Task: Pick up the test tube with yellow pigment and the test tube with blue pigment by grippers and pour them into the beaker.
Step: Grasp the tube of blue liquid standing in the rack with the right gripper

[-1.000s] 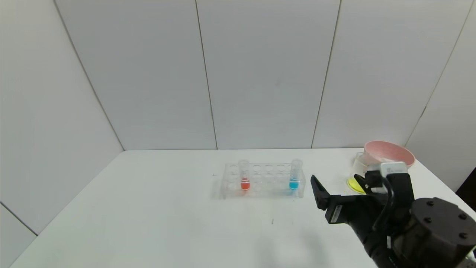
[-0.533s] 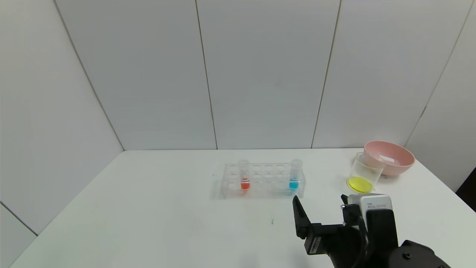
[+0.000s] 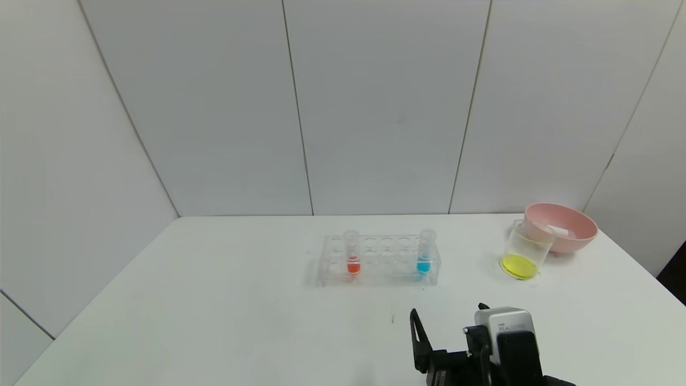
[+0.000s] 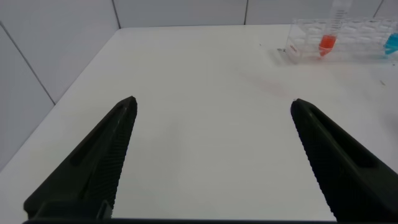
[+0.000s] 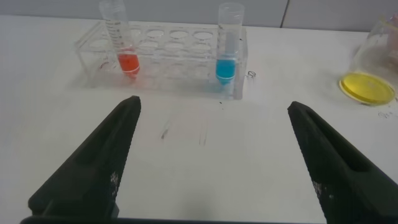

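In the head view, a clear rack (image 3: 378, 260) stands at the middle of the white table (image 3: 214, 300), holding two upright tubes: a red tube (image 3: 352, 252) toward its left end and the blue tube (image 3: 425, 252) at its right end. At the right of the frame the beaker (image 3: 525, 249) stands with yellow liquid pooled in its bottom, just in front of and touching the edge of a pink bowl (image 3: 563, 228). No separate yellow tube can be made out. The right gripper (image 3: 455, 348) sits at the bottom edge of the frame, right of centre, below the rack and well apart from it; its wrist view shows its two fingers (image 5: 93, 168) spread wide with nothing between them, the rack's blue tube (image 5: 228, 43) and red tube (image 5: 121, 37) in the upper part of that frame and the beaker (image 5: 373, 62) at the upper right. The left gripper (image 4: 211, 162) hangs over bare table, fingers (image 4: 93, 162) likewise wide apart and empty, with the rack (image 4: 336, 43) far off at the upper right of its frame.
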### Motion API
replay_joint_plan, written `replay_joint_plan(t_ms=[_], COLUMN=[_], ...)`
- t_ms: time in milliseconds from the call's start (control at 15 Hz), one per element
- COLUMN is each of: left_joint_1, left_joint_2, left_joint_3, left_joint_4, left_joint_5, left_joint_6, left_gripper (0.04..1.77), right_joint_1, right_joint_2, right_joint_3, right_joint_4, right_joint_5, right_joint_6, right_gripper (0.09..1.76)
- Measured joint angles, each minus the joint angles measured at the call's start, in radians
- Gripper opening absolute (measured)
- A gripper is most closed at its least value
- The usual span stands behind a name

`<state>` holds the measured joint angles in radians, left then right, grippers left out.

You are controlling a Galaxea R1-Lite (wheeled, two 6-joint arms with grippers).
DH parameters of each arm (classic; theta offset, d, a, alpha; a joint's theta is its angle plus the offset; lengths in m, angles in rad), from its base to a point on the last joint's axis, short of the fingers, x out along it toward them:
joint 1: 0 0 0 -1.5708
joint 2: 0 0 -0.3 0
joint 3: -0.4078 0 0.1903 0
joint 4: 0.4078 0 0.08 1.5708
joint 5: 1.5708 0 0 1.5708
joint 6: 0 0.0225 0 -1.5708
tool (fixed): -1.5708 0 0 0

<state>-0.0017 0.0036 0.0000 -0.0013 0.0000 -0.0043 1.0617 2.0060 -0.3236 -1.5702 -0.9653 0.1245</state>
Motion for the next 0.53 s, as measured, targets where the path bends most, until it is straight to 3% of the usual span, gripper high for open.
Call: replay_joint_plan(t_ms=[267, 533], left_joint_1=[0.0, 0.0], left_joint_2=[0.0, 0.0], left_joint_3=[0.0, 0.0], left_joint_4=[0.0, 0.0], left_joint_5=[0.0, 0.0], left_joint_6=[0.0, 0.0], left_gripper=[1.76, 1.76], right_joint_1=[-0.034, -0.107], right_joint_2=[0.022, 0.06], right_joint_3=[-0.026, -0.079], right_joint_4=[0.0, 0.0], right_joint_5=[0.007, 0.105], right_joint_6=[0.001, 0.0], right_gripper=[1.7, 1.7])
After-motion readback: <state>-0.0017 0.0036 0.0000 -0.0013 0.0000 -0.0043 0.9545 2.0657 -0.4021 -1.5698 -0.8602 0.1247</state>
